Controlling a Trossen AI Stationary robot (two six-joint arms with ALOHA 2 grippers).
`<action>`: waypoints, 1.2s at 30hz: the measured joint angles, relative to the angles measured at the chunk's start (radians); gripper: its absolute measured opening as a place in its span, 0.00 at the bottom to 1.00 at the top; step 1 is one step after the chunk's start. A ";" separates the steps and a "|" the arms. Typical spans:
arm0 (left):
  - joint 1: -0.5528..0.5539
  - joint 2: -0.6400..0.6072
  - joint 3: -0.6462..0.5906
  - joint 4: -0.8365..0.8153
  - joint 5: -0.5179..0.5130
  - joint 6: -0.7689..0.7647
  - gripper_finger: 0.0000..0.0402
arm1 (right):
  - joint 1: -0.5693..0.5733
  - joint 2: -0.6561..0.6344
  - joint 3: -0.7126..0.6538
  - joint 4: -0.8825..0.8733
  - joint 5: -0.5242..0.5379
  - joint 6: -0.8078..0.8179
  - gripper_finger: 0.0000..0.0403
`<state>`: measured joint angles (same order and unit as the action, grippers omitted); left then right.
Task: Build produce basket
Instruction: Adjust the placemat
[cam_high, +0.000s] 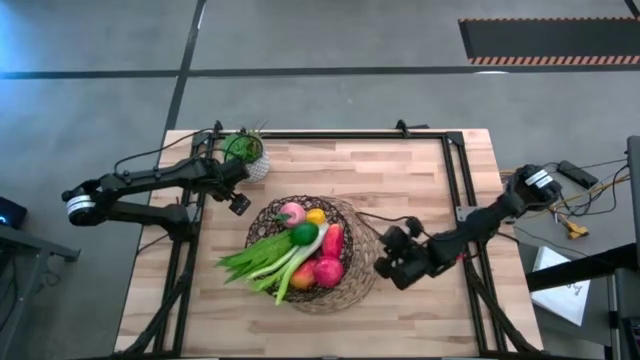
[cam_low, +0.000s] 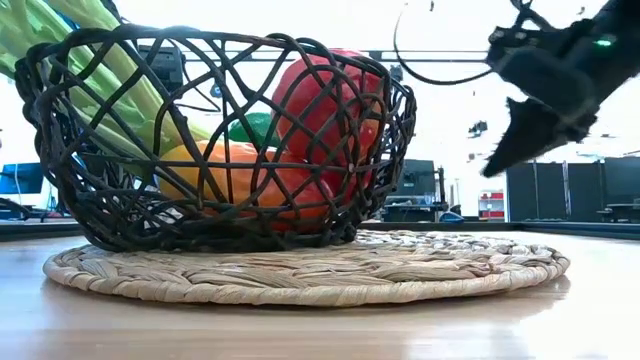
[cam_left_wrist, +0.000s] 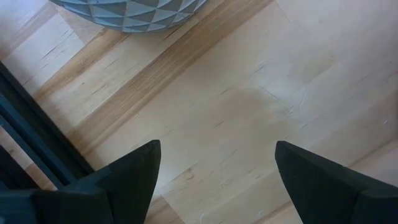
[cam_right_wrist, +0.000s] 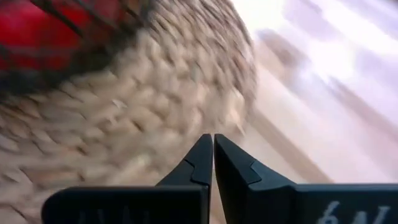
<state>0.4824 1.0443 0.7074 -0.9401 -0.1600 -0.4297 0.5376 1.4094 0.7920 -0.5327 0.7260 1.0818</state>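
On the pale wooden tabletop (cam_high: 400, 180), the dark-brown open-weave wire basket (cam_high: 355, 272) sits left of centre on a round woven straw mat (cam_low: 480, 265). It already holds the toy produce (cam_high: 300, 255): a long green leafy bunch, a white-green leek, red and orange fruits, a yellow lemon, a green lime and a pink peach. No loose fruit is visible elsewhere on the tabletop, so the loading appears complete or nearly so.

The right hand (cam_high: 392, 266) hangs just beside the basket's right rim, above the mat edge, its fingers (cam_right_wrist: 205, 163) pressed together and carrying nothing. The left hand (cam_high: 239, 203) sits near the small pale faceted plant pot (cam_high: 256, 166), well apart from the basket, its fingers (cam_left_wrist: 134, 171) spread over bare wood and empty.

Judgement: the step in hand looks like clearing away. The right arm should lift before travelling sideways to avoid snagging the wire rim or dragging the mat. The left arm should stay clear of the pot.
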 joint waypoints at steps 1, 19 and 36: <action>0.000 0.000 0.000 0.000 0.000 0.000 0.75 | 0.017 -0.002 -0.006 -0.042 0.000 0.063 0.02; 0.000 0.000 0.000 0.000 0.000 0.000 0.75 | 0.064 0.237 -0.049 0.202 0.007 0.137 0.02; 0.000 0.000 0.000 0.000 0.000 0.000 0.75 | 0.064 0.229 -0.050 0.226 0.004 0.109 0.02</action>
<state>0.4824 1.0443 0.7074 -0.9401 -0.1600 -0.4297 0.6014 1.6382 0.7422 -0.3068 0.7303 1.1912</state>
